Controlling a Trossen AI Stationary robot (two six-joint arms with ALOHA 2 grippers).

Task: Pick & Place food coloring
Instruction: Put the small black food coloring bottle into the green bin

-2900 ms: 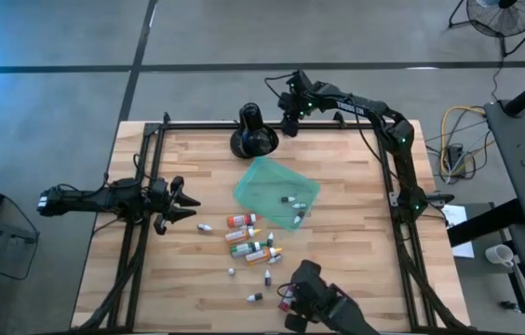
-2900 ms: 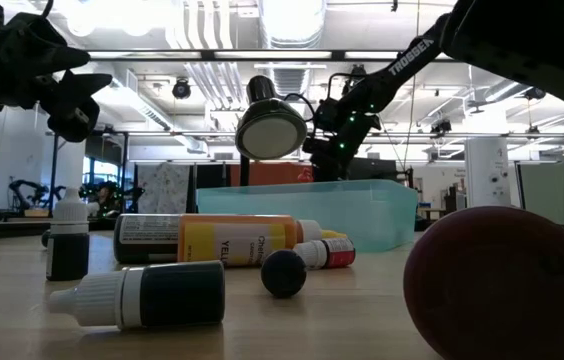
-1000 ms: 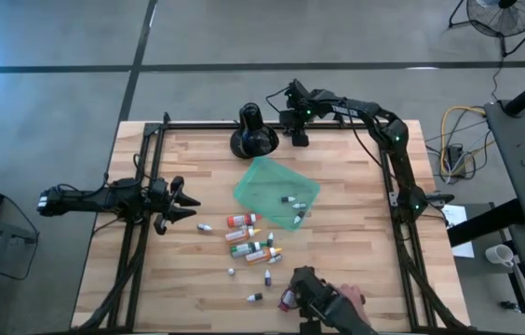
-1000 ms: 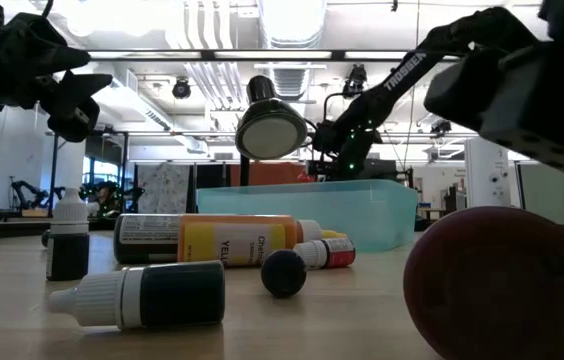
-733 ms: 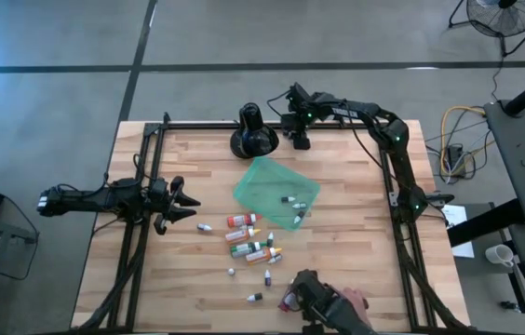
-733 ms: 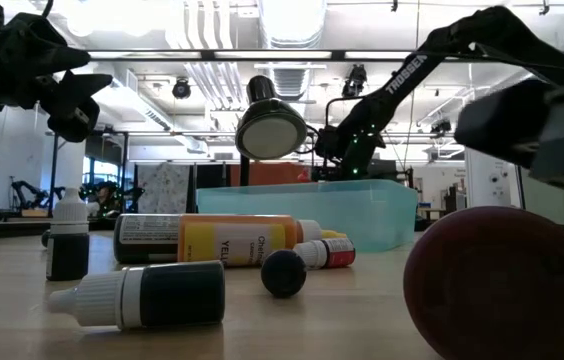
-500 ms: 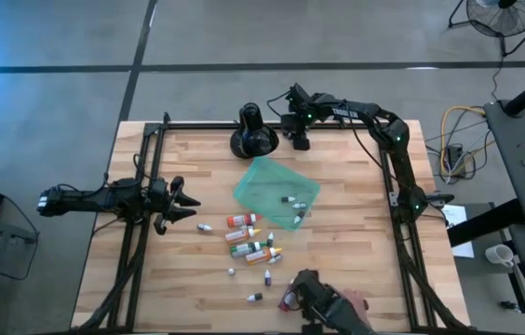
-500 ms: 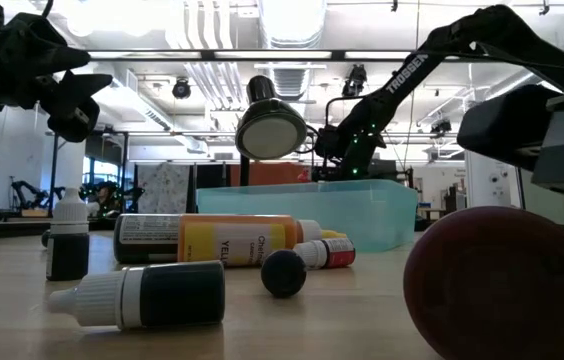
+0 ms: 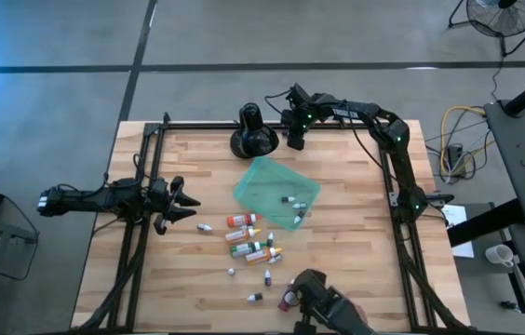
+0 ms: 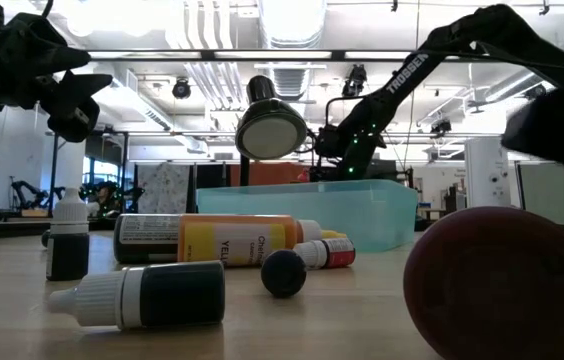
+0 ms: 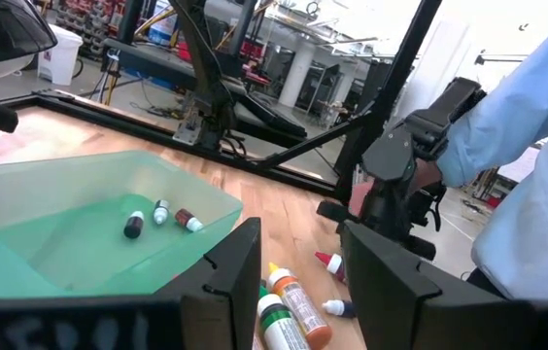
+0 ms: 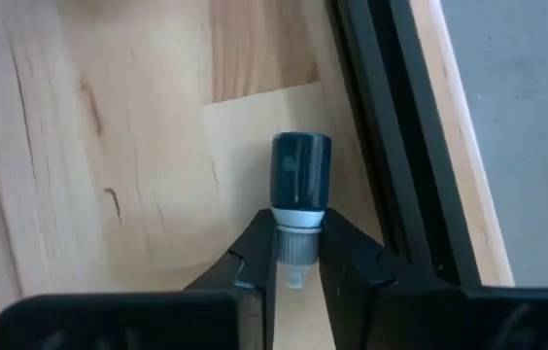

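My right gripper [image 9: 292, 141] reaches to the table's far edge and is shut on one food coloring bottle [image 12: 300, 170], dark with a white cap, beside the black frame rail [image 12: 381, 146]. Several more food coloring bottles [image 9: 249, 244] lie on their sides on the wood in the middle; one dark bottle [image 10: 67, 240] stands upright. Three small ones [image 11: 160, 216] lie in the teal tray [image 9: 262, 181]. My left gripper [image 9: 191, 200] hovers open at the table's left, level, with nothing between its fingers. My right gripper pinches the bottle's white cap [image 12: 297, 226] between its two fingers [image 12: 255, 253]. The fingers slant down from above and lie along the bottle. The dark body sticks out past the fingertips toward the wood. I cannot tell whether it rests on the table.
A black round-based stand [image 9: 253, 130] stands at the far edge next to my right gripper. A person in a light blue sleeve [image 11: 536, 126] holds a black hand-held device [image 9: 314, 293] at the near edge. A reddish round thing [image 10: 502, 285] sits close to the low camera.
My right gripper has come down at the far rail and closed. The person's black device at the near edge has shifted toward the table's right.
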